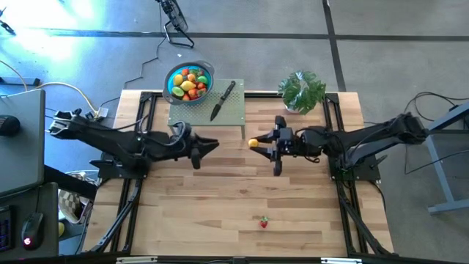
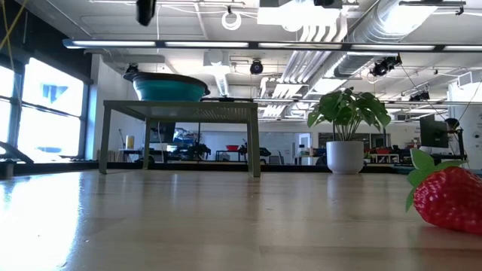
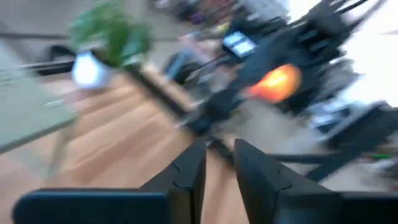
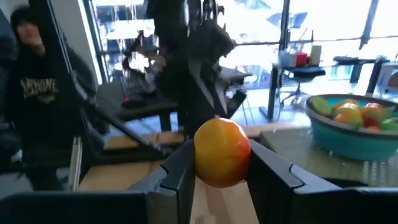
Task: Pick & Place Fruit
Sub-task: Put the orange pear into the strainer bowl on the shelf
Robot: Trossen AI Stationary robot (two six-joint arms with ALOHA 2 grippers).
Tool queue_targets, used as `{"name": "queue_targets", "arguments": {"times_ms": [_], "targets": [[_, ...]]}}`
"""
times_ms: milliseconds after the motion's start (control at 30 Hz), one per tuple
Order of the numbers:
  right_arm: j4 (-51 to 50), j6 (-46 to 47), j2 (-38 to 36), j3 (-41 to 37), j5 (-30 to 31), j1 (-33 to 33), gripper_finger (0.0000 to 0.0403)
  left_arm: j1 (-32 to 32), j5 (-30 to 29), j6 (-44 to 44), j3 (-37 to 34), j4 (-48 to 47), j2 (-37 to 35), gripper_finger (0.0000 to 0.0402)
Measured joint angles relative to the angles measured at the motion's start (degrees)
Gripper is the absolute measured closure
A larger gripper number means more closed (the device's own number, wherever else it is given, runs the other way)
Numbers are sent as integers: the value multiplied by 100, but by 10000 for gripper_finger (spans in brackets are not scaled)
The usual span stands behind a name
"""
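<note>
Right end effector pinches a round, glossy orange fruit.

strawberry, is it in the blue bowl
No, the strawberry lies alone on the wooden table, far from the blue bowl on the green stand.

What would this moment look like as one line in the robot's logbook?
right gripper: shut on orange fruit, mid-table | left gripper: empty, facing it | blue bowl: on green stand | strawberry: near front edge

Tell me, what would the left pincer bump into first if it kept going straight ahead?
Probably the orange fruit clamped in the right pincer. The left pincer points straight at it across bare table, though height is unclear.
</note>
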Motion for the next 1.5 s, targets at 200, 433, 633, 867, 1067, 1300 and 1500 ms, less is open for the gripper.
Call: {"name": "queue_targets", "arguments": {"times_ms": [200,433,633,867,1067,1300,1500], "targets": [[-50,0,174,-4,-288,-4,291,162,354,394,-508,1837,125,353],[-83,-74,327,-6,-327,-4,291,216,315,64,-495,2009,426,352],[-153,-167,314,-9,-251,-8,288,528,459,-692,-495,2141,617,289],[-310,-303,314,-9,-131,-8,290,797,1142,-1311,-477,2659,769,180],[-352,-304,314,-9,-125,-10,290,783,1169,-1311,-444,2829,1025,126],[-400,-304,314,-9,-115,-10,287,781,1387,-1486,-376,3676,1734,122],[-446,-304,314,-9,-83,-10,290,781,1553,-1149,34,3795,2199,122]]}}
